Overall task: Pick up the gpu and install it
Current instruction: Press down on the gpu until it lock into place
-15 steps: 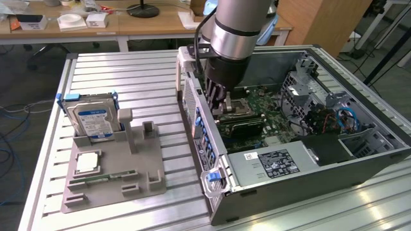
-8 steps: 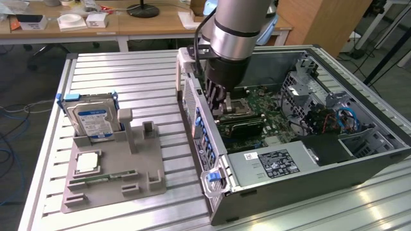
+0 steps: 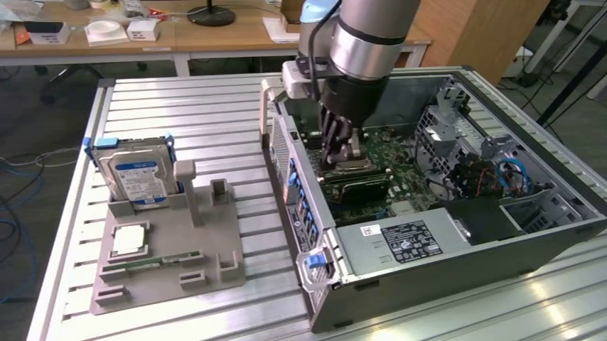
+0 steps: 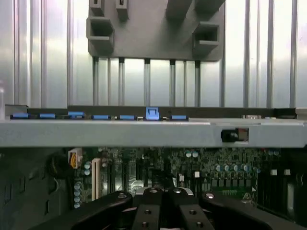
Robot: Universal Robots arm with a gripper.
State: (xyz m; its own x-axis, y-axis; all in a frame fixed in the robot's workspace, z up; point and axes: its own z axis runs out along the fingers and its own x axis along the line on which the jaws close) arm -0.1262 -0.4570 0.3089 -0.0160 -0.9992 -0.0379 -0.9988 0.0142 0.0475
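Fingers [image 3: 334, 153] low inside case [image 3: 531, 234] over motherboard [image 3: 399, 174], grip state can't tell, gpu not made out; keep vertical, square w/ slot, press evenly.

Slatted aluminium table [image 3: 180, 106] carries grey fixture tray [image 3: 170, 266], open computer case [image 3: 531, 234].

No text, brand or number can be read with certainty. A blue-and-white label [image 3: 138, 177] is carried on the hard drive [image 3: 135, 174], and a black label with white print [image 3: 410, 240] is borne by the power supply [image 3: 403, 245] at five o'clock in the case; both remain illegible.
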